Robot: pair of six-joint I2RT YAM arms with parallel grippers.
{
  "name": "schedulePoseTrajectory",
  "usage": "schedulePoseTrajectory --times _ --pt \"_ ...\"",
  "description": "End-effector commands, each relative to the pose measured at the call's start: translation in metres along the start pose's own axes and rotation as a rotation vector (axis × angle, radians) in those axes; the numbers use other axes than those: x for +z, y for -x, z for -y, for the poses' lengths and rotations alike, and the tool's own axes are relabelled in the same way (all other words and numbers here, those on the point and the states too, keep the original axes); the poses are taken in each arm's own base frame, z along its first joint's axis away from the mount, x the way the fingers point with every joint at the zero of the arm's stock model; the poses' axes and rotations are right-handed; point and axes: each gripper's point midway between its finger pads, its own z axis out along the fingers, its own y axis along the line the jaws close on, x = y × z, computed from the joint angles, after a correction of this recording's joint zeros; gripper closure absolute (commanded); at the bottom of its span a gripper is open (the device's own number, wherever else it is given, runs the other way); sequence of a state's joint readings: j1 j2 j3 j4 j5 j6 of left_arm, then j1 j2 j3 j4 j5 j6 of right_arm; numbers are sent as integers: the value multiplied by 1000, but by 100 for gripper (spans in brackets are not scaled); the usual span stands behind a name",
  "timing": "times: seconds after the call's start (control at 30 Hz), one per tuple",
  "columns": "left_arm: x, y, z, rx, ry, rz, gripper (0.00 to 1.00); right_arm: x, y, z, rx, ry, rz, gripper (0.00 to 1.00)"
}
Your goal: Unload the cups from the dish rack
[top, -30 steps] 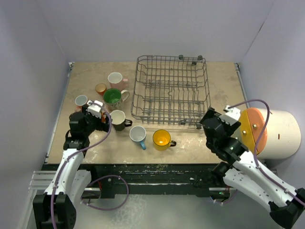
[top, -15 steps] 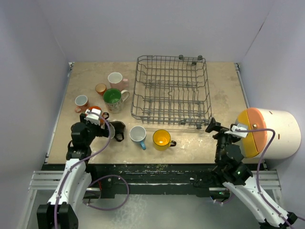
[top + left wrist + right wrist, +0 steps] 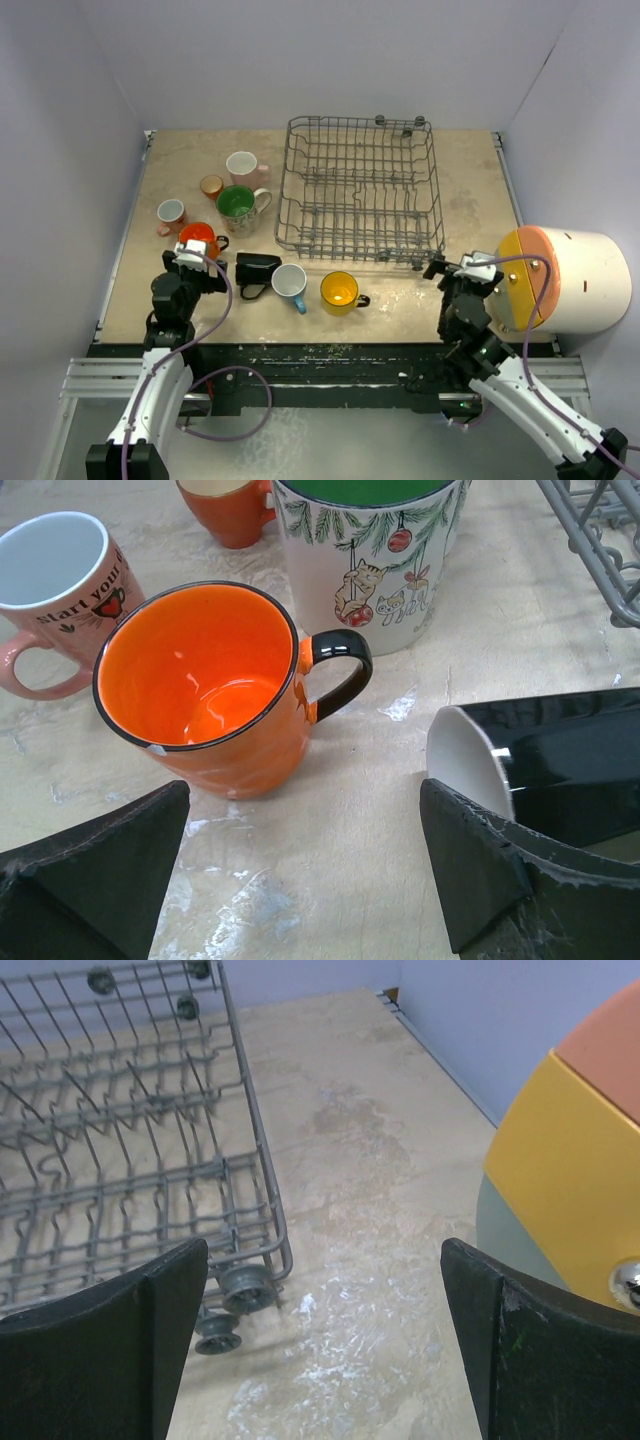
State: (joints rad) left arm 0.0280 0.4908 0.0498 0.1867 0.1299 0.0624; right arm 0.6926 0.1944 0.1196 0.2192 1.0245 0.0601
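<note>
Pink mug (image 3: 55,590) lettered "Start your", white mug (image 3: 370,570) with cats, left fingers (image 3: 100,870) and right fingers (image 3: 100,1340) spread apart, empty

Light: bright, even, diffuse, overhead | shadows: faint, soft-edged under rack (image 3: 360,190) | glare: white spots inside orange mug (image 3: 200,685), sheen on black mug (image 3: 570,750), pale glint on table (image 3: 335,1360), lower centre | focus: sharp overall; wrist views' lower corners slightly soft

black mug (image 3: 575,765) partly off right edge
</note>
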Motion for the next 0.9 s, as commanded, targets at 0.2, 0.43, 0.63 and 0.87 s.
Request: schedulePoseTrajectory --times 0.2,0.43,0.63,0.87 --pt "2 22 -4 -11 21 79 1 20 -18 -17 -73 12 -24 0" --pt "2 23 -5 -10 22 79 1 22 -17 2 -28 -77 -30 0" --pt "2 23 -5 -10 22 79 1 16 -13 11 30 -85 9 0" --pt "2 22 -4 -11 21 79 1 26 -18 -2 -23 -48 -27 0"
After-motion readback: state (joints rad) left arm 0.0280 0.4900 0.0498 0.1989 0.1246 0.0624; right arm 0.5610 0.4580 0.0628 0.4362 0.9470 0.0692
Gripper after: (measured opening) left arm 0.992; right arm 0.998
